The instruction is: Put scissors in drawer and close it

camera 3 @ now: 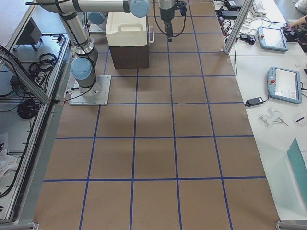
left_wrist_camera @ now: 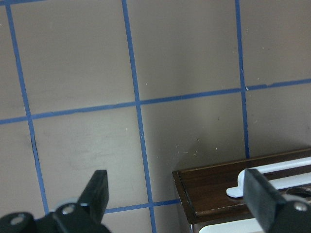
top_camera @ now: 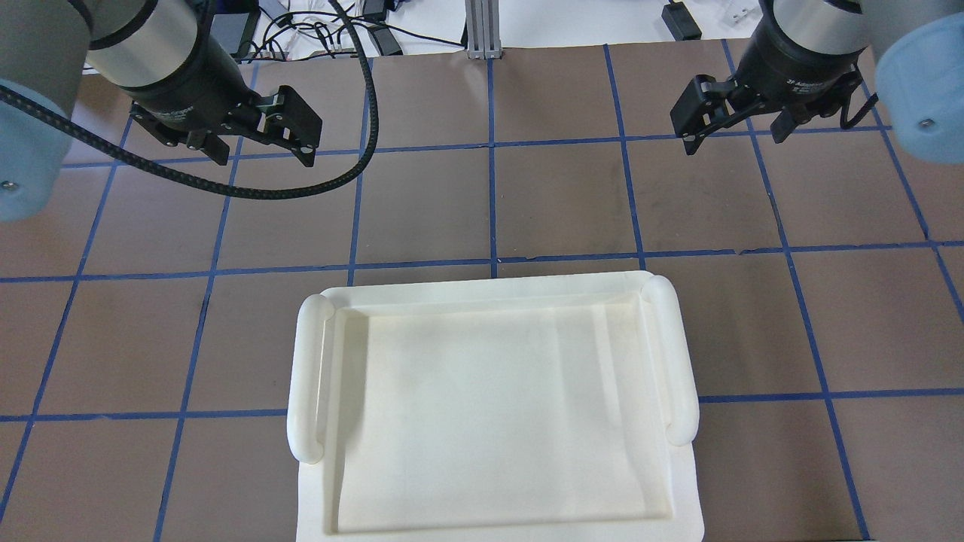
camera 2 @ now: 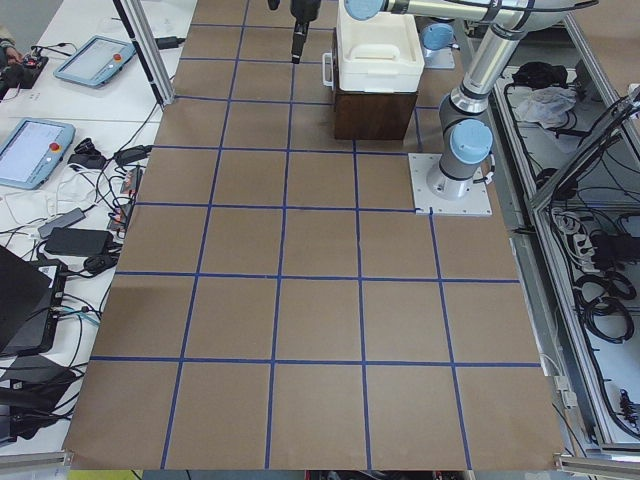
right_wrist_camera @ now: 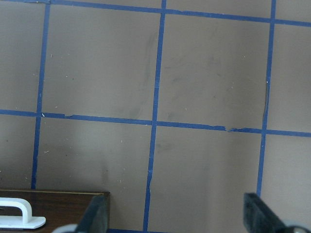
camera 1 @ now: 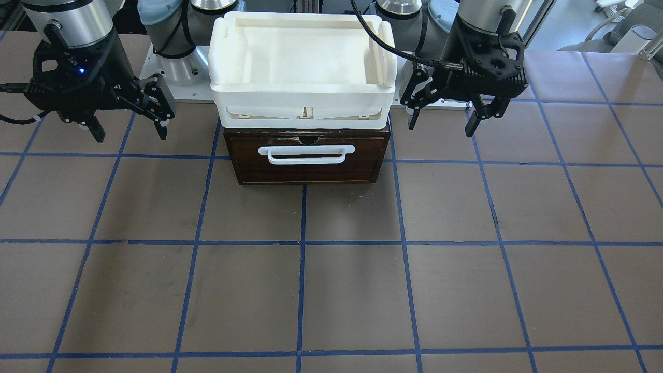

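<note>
The drawer (camera 1: 306, 168) is shut: its dark brown front with the white bar handle (camera 1: 305, 154) sits flush in the wooden box. The scissors show in no view. My left gripper (camera 1: 441, 127) hangs open and empty beside the box; it also shows in the overhead view (top_camera: 263, 150). My right gripper (camera 1: 130, 135) hangs open and empty on the box's other side, and shows overhead too (top_camera: 734, 139). The left wrist view shows the left gripper (left_wrist_camera: 177, 194) and a drawer corner (left_wrist_camera: 214, 189). The right wrist view shows the right gripper (right_wrist_camera: 177, 213) and the other corner (right_wrist_camera: 63, 204).
A white foam tray (camera 1: 303, 98) rests on top of the box and is empty (top_camera: 309, 376). The brown table mat with blue grid lines (camera 1: 352, 290) spreads in front. Tablets and cables lie past the table's far edge (camera 2: 40, 150).
</note>
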You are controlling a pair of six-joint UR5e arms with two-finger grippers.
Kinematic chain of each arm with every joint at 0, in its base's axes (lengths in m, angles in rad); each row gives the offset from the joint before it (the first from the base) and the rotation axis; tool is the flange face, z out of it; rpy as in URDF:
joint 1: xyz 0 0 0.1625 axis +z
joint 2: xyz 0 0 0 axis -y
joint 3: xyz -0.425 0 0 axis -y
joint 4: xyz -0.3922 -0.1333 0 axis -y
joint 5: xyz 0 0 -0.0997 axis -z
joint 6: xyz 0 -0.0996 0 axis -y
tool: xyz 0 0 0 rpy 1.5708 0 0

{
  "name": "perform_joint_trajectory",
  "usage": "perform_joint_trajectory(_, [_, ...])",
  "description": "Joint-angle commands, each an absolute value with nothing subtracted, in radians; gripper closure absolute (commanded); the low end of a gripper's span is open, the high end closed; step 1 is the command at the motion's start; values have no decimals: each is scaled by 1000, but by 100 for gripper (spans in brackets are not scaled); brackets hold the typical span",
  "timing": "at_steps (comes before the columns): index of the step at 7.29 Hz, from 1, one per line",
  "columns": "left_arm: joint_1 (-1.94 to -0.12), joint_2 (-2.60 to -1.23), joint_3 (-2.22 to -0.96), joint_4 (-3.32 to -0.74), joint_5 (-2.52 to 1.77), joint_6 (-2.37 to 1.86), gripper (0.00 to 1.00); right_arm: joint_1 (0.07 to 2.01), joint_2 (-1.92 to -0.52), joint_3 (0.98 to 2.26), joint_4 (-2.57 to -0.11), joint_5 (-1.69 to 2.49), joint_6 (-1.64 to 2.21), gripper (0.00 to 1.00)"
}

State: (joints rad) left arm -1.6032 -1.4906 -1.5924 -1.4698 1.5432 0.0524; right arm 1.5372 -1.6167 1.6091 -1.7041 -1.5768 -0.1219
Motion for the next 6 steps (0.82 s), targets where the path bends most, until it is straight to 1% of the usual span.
perform_joint_trajectory(1, [-1600, -1491, -1586, -1488, 1545, 41, 0, 1537, -1620, 1609, -1703, -1578, -121, 0])
perform_joint_trajectory(3, [-1565, -1509, -1588, -1590, 1552, 41, 0, 1539, -1618, 1609, -1703, -1583, -121, 0])
perform_joint_trajectory(6, [-1559, -1512, -1589, -1547, 1545, 41, 0, 1539, -1618, 1609, -1701, -1586, -121, 0])
